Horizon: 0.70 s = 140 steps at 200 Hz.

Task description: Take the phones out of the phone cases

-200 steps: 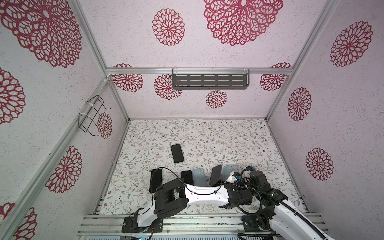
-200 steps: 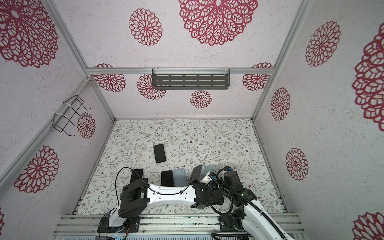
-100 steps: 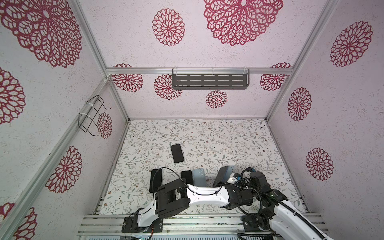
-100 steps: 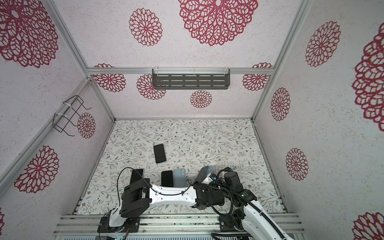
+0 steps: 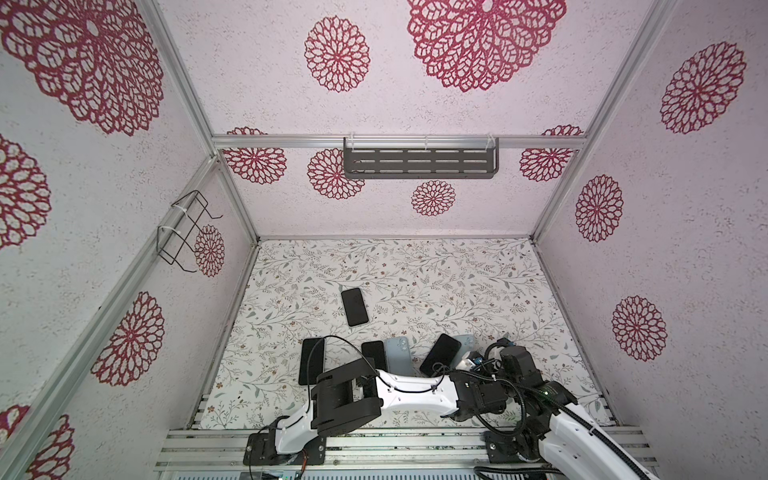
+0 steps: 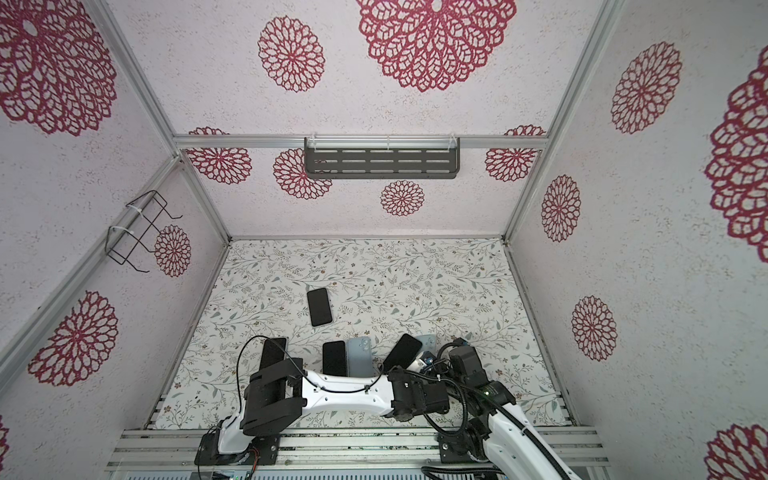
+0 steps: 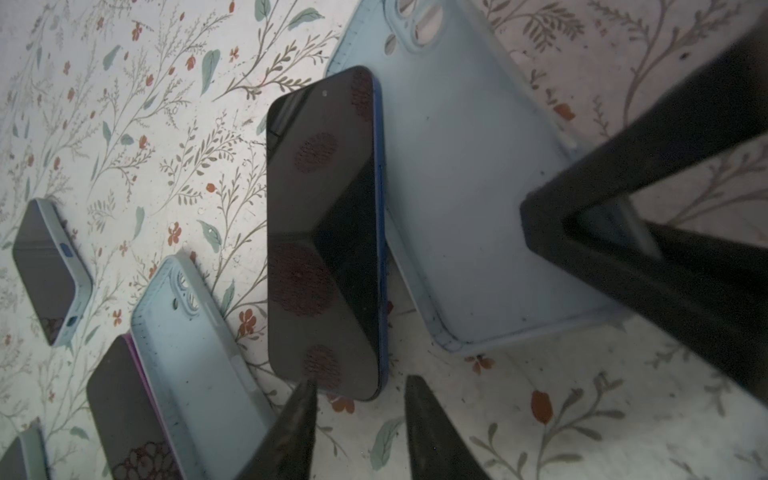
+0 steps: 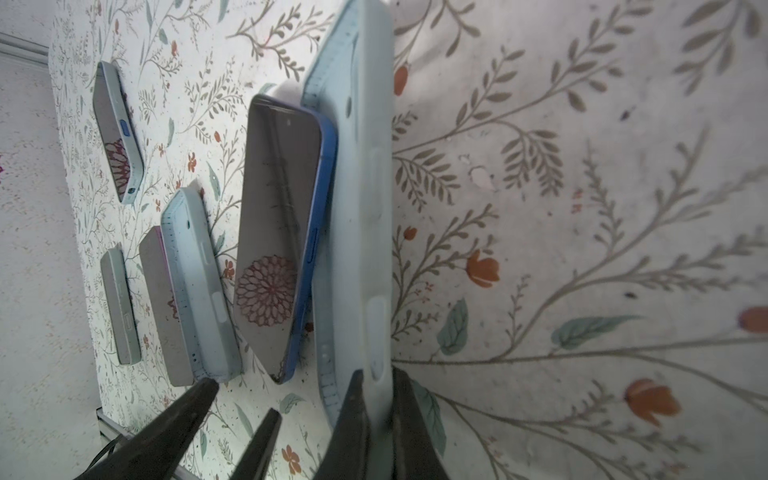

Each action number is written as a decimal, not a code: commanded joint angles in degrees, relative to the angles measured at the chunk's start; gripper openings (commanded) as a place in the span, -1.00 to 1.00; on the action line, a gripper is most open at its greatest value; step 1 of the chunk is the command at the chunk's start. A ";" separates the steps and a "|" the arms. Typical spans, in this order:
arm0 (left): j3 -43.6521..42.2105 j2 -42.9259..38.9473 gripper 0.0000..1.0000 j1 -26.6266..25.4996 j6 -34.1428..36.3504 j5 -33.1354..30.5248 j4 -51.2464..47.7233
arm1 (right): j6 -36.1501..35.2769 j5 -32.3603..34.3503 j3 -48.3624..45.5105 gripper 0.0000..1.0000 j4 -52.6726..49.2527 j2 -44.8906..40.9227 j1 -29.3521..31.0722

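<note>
Left claw stands part open just off the phone end, gripping nothing; right claw pinches the case rim. Phone lies out, touching the case edge. Extraction looks done; next, back both claws away without nudging it

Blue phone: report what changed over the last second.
The left pincer opened and let go of the blue phone, which tipped over to lean against the light blue case. The right pincer stayed shut on that case's edge; the other phones did not move.
</note>
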 commanded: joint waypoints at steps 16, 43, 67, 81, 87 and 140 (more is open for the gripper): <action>-4.97 -5.56 0.39 1.69 -3.37 0.53 3.11 | -1.37 2.66 -0.14 -1.00 1.69 1.43 -0.36; -11.49 -14.73 0.62 5.49 -5.72 0.48 5.98 | -0.89 9.68 2.66 -1.00 -3.53 0.91 -0.59; -16.02 -21.30 0.72 8.03 -5.95 0.14 8.16 | -0.88 15.06 4.61 -1.00 -7.20 -0.35 -1.04; -17.91 -24.59 0.74 9.70 -6.15 0.44 8.98 | -0.96 16.00 4.98 -1.00 -8.01 -0.29 -1.00; -18.80 -26.07 0.75 10.48 -6.19 0.55 9.42 | -0.98 16.44 5.11 -1.00 -8.38 -0.27 -1.05; -25.33 -36.83 0.82 15.47 -3.83 1.15 13.95 | -9.05 7.18 6.95 -1.00 1.39 6.10 -0.62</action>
